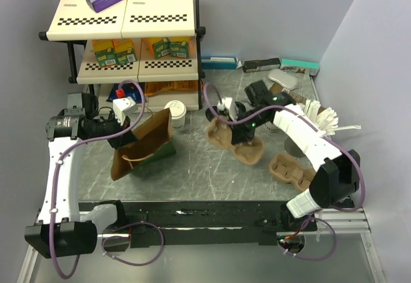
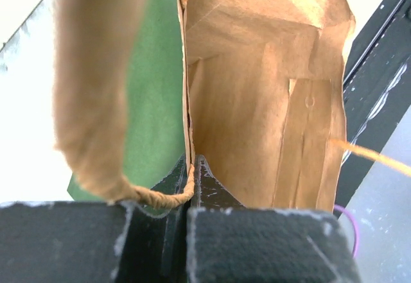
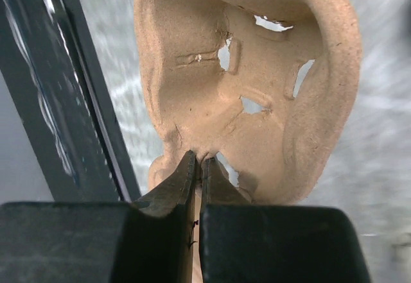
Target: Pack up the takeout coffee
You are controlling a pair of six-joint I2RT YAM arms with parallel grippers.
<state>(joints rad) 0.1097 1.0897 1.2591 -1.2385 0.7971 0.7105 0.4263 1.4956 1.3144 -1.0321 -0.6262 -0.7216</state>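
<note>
A white paper cup (image 1: 174,112) stands on the table behind a brown paper bag (image 1: 144,145) with a green side. My left gripper (image 1: 121,138) is shut on the bag's upper edge. In the left wrist view the jaws (image 2: 191,167) pinch the paper wall by the twine handle (image 2: 90,103), and the bag's inside (image 2: 263,103) looks empty. My right gripper (image 1: 241,131) is shut on the rim of a brown pulp cup tray (image 1: 232,140). In the right wrist view the jaws (image 3: 200,162) clamp the tray (image 3: 257,71), whose wells hold nothing.
A second pulp tray (image 1: 289,169) lies at the right front. A tumbler of white sticks (image 1: 321,121) stands at the far right. A three-tier shelf (image 1: 122,13) with boxes fills the back left. Flat boxes (image 1: 279,65) line the back wall. A black rail (image 1: 192,209) runs along the near edge.
</note>
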